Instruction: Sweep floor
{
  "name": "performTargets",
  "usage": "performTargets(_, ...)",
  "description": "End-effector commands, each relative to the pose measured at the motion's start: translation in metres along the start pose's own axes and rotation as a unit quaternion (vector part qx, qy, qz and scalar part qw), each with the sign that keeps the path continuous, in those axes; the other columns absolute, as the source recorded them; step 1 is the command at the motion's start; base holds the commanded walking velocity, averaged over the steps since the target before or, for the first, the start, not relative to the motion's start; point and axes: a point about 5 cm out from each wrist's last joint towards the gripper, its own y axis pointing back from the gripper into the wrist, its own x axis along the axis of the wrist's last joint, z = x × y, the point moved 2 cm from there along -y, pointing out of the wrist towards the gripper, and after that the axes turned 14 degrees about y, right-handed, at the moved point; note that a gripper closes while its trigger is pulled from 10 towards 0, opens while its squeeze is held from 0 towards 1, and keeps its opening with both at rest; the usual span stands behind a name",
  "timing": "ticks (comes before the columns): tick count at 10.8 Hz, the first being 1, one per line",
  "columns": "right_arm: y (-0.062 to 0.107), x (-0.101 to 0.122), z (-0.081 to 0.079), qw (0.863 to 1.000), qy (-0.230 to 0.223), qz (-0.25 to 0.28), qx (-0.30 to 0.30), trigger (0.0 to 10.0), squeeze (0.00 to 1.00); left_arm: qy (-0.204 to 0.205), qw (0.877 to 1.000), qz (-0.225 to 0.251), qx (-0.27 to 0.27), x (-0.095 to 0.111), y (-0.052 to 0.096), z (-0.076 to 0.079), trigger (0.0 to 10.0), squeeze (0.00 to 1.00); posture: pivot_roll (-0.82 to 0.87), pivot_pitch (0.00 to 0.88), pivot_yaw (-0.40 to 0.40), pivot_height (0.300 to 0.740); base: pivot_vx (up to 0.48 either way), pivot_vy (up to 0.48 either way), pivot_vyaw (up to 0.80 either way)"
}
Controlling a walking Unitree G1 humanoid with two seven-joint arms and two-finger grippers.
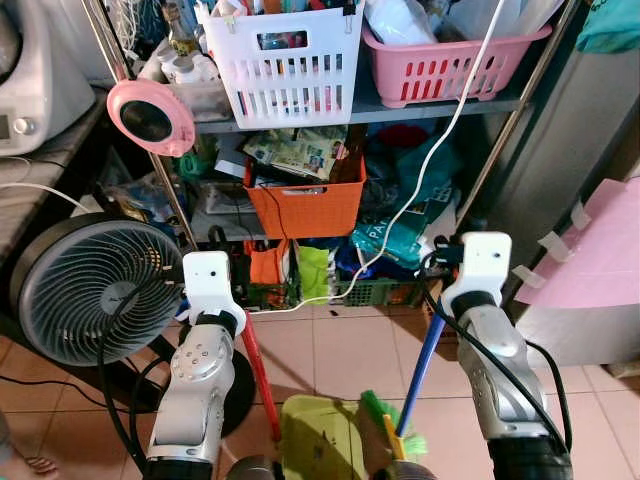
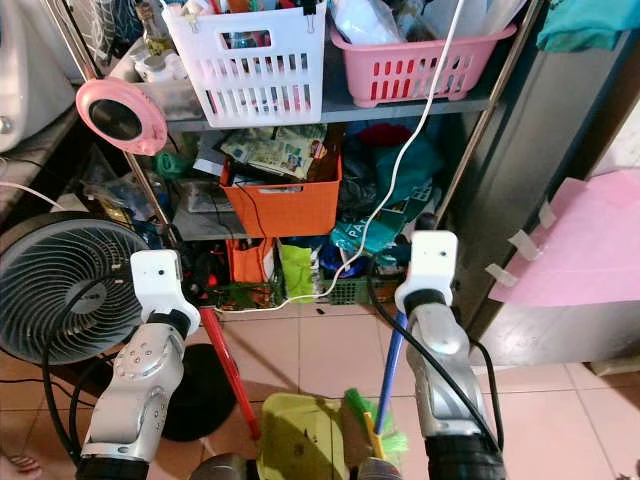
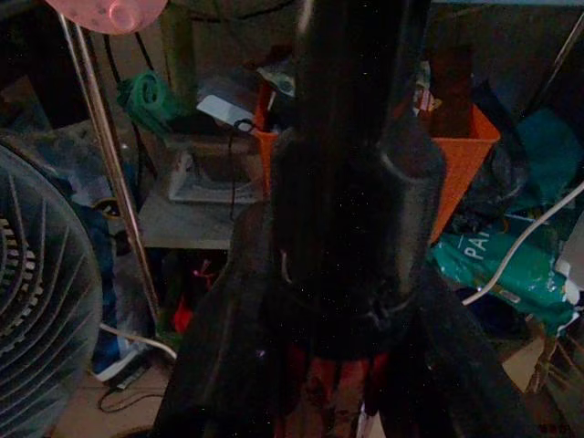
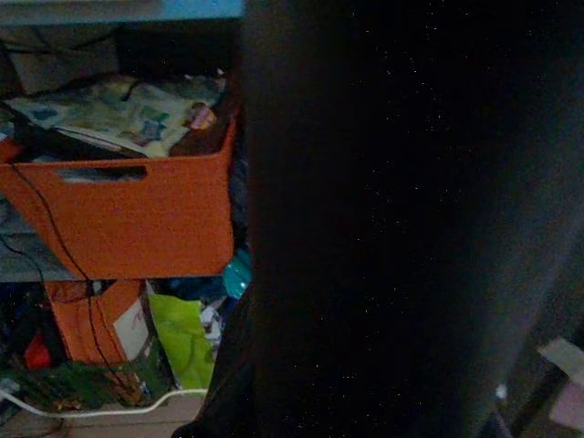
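One shelf rack (image 1: 440, 105) holds several baskets; one fan (image 1: 85, 285) stands left. One dustpan (image 1: 318, 435) lies near, on its red handle (image 1: 262, 380); one broom (image 1: 425, 365) just right. Left gripper (image 1: 215, 240), right gripper (image 1: 450, 245): each grips a handle. Swinging handles could snag the white cable (image 1: 400, 215).

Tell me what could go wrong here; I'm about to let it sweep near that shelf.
1. A white cable hangs down the shelf front and runs along the floor; the blue-handled broom by the right arm could snag it and tug whatever it is attached to.
2. The fan stands close beside the left arm, whose red-handled dustpan could knock it.
3. Loose bags crowd the bottom shelf; bristles may drag them out.
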Motion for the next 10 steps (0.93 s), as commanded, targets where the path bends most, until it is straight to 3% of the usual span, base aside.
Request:
performTargets(1,0.002,-0.005,-0.003,1.000,-0.024,-0.013,0.004,10.0,0.00,-0.002,0.999,0.044,-0.002,0.019,-0.001,0.003,10.0,0.00,-0.03,0.000,0.097,0.740,0.000,0.000,0.00)
performTargets(3,-0.001,0.002,-0.002,1.000,-0.031,0.003,-0.003,10.0,0.00,0.026,0.999,0.015,0.028,0.006,0.002,-0.010,10.0,0.00,-0.04,0.000,0.110,0.740,0.000,0.000,0.00)
performTargets(5,-0.010,0.009,-0.007,0.999,-0.029,0.016,0.014,10.0,0.00,0.028,0.999,0.022,-0.003,0.012,-0.009,0.006,10.0,0.00,-0.04,0.000,0.089,0.740,0.000,0.000,-0.65)
performTargets(9,-0.012,0.008,-0.001,1.000,-0.026,0.015,0.008,10.0,0.00,0.031,0.999,0.024,0.006,0.012,-0.008,0.003,10.0,0.00,-0.04,0.000,0.080,0.740,0.000,0.000,-0.75)
performTargets(10,-0.013,0.008,-0.001,1.000,-0.025,0.017,0.008,10.0,0.00,0.031,0.999,0.022,0.005,0.011,-0.007,0.003,10.0,0.00,-0.04,0.000,0.081,0.740,0.000,0.000,0.00)
